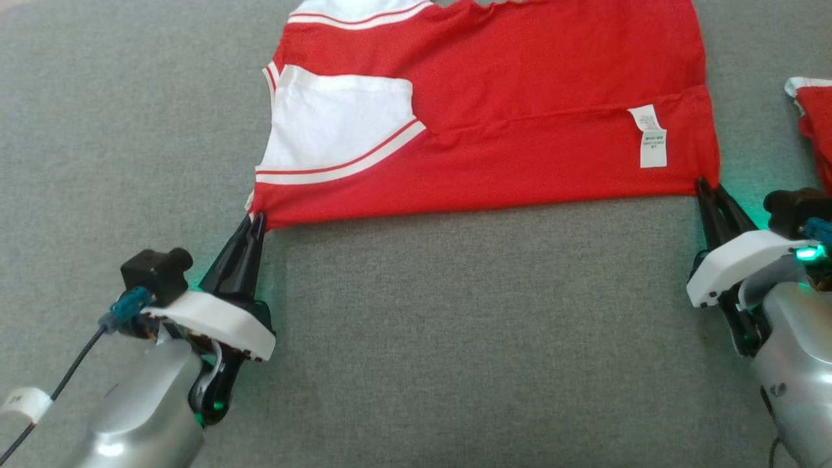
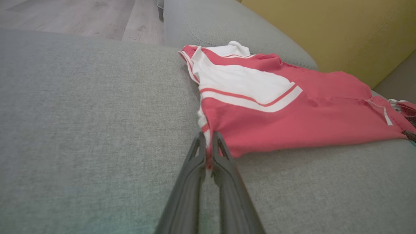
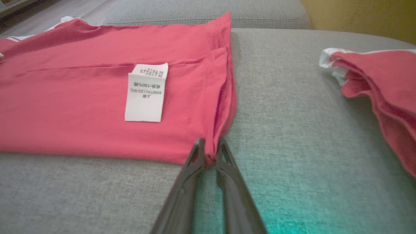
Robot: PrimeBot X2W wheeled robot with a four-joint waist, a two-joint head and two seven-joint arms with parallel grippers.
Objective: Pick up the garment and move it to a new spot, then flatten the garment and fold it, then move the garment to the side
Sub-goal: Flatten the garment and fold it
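The red garment [image 1: 507, 110], soft knit with white panels and stripes, lies folded flat in a broad rectangle on a grey woven sofa cushion [image 1: 455, 338]. The left gripper [image 1: 255, 218] pinches its near-left corner, and the right gripper [image 1: 705, 188] pinches its near-right corner, near a white label [image 1: 650, 136]. A pale plank floor [image 2: 81, 16] lies beyond the cushion.

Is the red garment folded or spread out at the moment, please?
Folded: the garment has its near flap, bearing the care label, doubled over.
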